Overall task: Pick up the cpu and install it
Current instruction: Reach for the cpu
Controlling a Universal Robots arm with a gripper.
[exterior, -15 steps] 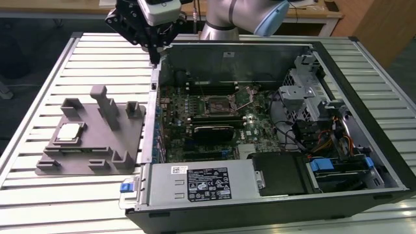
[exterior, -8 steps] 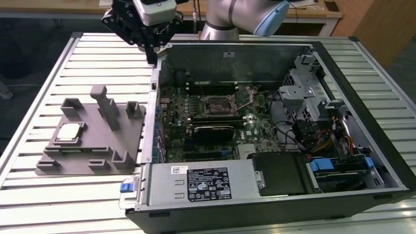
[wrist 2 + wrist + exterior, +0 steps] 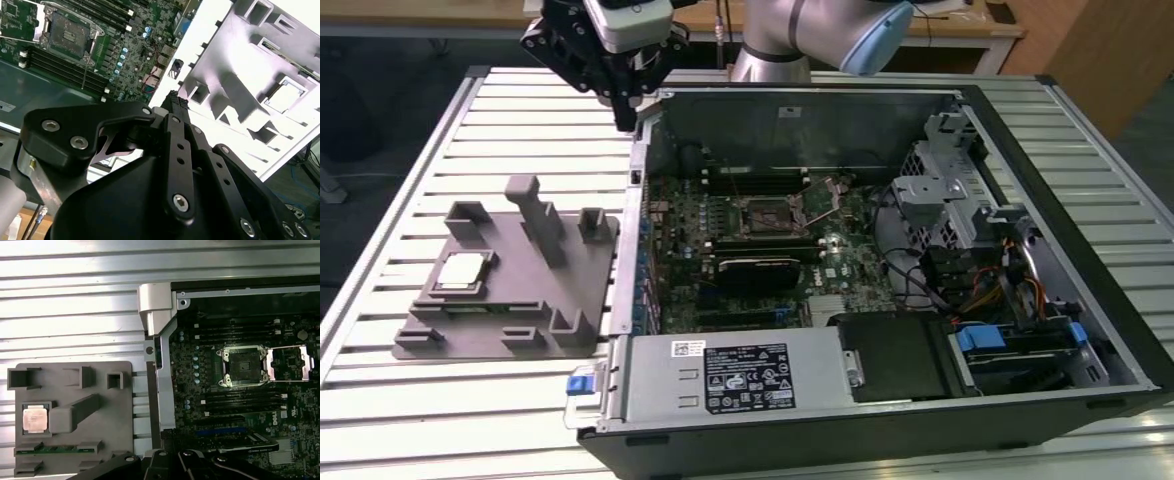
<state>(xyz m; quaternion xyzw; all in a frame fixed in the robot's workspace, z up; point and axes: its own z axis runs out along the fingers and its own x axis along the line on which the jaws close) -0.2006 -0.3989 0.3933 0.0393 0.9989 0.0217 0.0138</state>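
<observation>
The cpu [image 3: 463, 272], a small silvery square chip, lies flat in a pocket of the grey fixture [image 3: 520, 330] on the slatted table, at the exterior view's left. It also shows in the first wrist view as the cpu [image 3: 35, 419] in the fixture [image 3: 100, 390]. My gripper [image 3: 630, 118] hangs high over the case's back corner, far from the chip. Its fingers look shut with nothing held, seen as the gripper [image 3: 175, 102] in the second wrist view. The motherboard socket [image 3: 243, 365] sits bare, its metal lid [image 3: 290, 362] swung open.
The open computer case [image 3: 1067, 200] lies on its side on the table [image 3: 400, 200], with a power supply [image 3: 734, 375], drive cage [image 3: 947, 160] and cables inside. Its side wall [image 3: 157, 320] stands between fixture and motherboard. A tall post rises from the fixture.
</observation>
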